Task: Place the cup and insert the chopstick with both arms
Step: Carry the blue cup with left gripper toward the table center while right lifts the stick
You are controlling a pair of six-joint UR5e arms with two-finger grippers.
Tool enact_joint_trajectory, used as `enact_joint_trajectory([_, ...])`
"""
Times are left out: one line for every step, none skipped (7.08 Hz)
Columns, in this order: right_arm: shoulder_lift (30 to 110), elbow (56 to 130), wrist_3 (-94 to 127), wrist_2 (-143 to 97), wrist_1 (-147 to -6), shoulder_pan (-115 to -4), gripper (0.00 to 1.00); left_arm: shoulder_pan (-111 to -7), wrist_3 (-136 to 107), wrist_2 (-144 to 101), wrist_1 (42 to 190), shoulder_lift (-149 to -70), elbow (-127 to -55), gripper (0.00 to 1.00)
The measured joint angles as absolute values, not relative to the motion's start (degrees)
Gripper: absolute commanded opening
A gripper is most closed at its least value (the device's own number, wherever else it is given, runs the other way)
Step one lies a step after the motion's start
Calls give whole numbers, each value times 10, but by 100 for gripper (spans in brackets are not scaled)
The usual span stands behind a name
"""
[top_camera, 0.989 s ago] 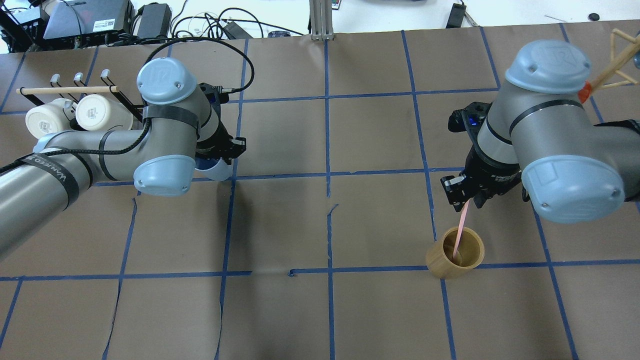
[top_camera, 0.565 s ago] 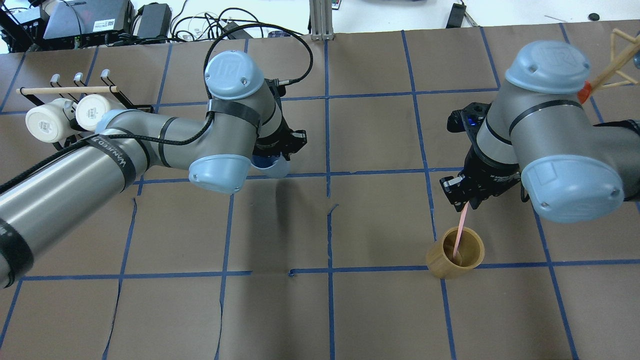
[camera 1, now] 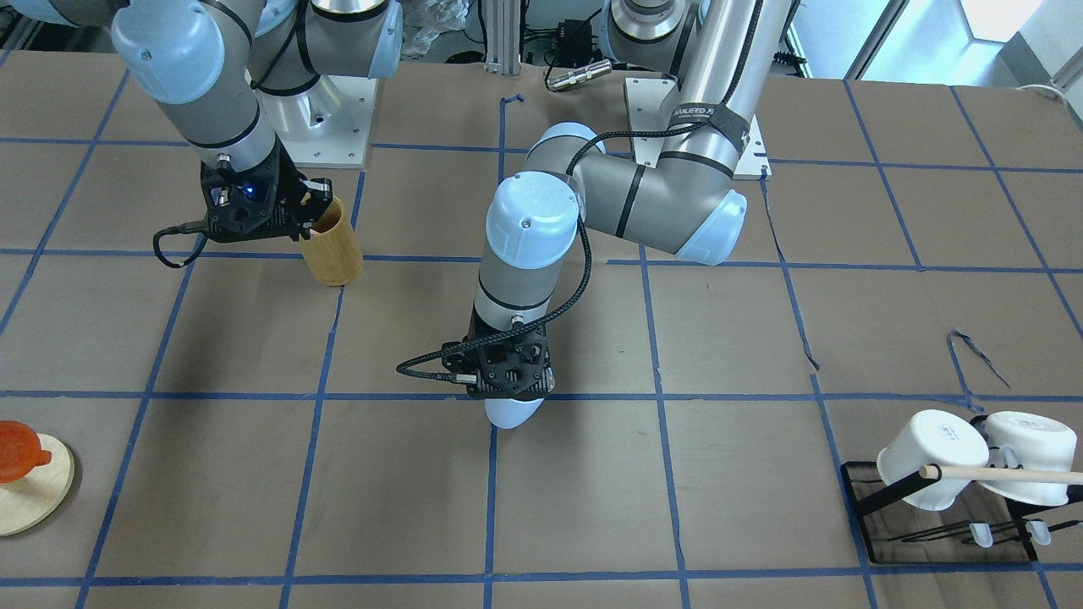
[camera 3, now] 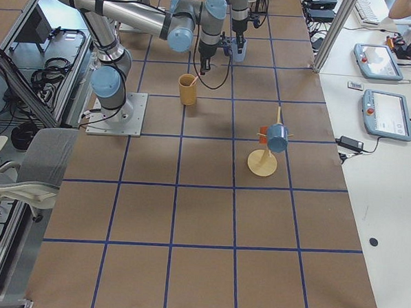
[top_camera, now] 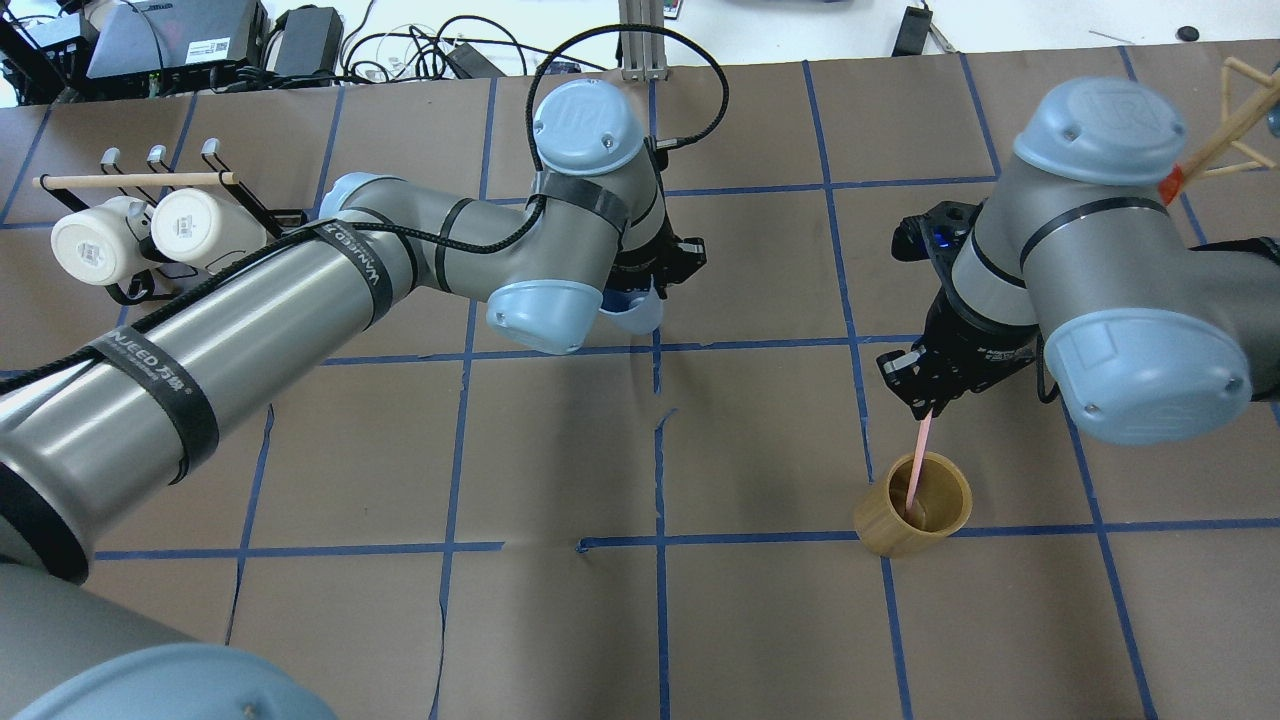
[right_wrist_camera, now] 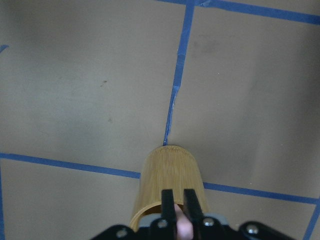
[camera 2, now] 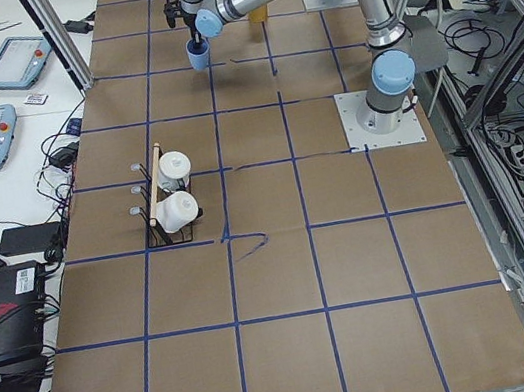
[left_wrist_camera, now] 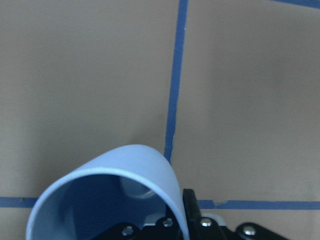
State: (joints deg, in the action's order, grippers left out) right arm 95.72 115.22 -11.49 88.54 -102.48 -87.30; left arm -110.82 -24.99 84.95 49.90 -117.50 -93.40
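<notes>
My left gripper is shut on the light blue cup and holds it above the table's middle; the cup also shows in the front view and fills the lower left wrist view. My right gripper is shut on a pale pink chopstick, whose lower end is inside the tan bamboo cylinder. In the right wrist view the pink stick sits between the fingers above the bamboo cylinder.
A black rack with two white mugs and a wooden rod stands at the far left. A wooden stand with an orange piece is at the far right. Blue tape lines grid the brown paper table.
My left arm has swung right across the table, carrying the blue cup from near the mug rack to the centre line. The right gripper has stayed above the bamboo cylinder with the stick.
</notes>
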Motion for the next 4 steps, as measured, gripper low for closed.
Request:
enact_joint_trajectory([958, 1150, -114, 882, -1020, -873, 3, -1112, -249, 850, 515, -1175, -932, 100])
enact_joint_trajectory([959, 1142, -114, 880, -1006, -873, 3, -1113, -248, 849, 521, -1176, -933, 100])
enact_joint_trajectory([958, 1123, -114, 879, -986, -873, 3, -1113, -248, 848, 525, -1173, -933, 100])
enact_joint_trajectory([955, 1100, -114, 878, -965, -874, 0, -1110, -242, 852, 534, -1158, -930, 100])
